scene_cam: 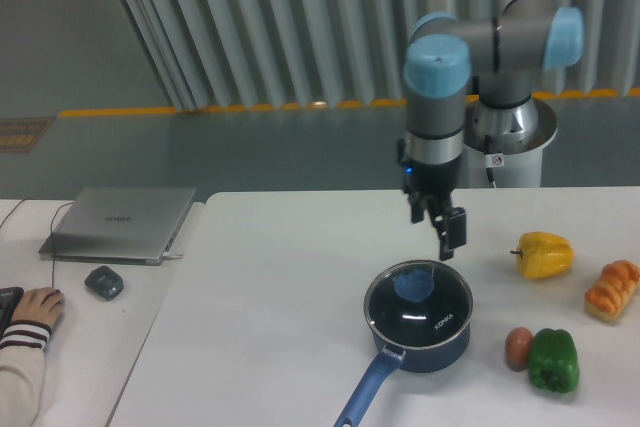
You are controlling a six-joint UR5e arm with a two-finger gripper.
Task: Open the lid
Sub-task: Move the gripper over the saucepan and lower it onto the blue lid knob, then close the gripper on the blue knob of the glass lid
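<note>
Striped black-and-white sleeve and a hand [40, 302] sit at your far left edge, resting on a side worktop near a dark mouse [104, 282] and a closed grey laptop [120, 223]. Moving right onto the white worktop [280, 317], you see the dark blue saucepan [420, 339] with its long handle [366, 393] pointing toward the front edge. The lid [418, 304] is seated on the saucepan, dark glass with a blue knob [412, 284] at its middle. Just above and slightly right of the knob you have the gripper [441, 229], hanging from the arm, clear of the lid and holding nothing; whether its fingers are parted or closed you cannot tell from this angle. Further right lie a brown egg-like object [518, 347], a green pepper [553, 360], a yellow pepper [543, 254] and a bread roll [612, 289].
</note>
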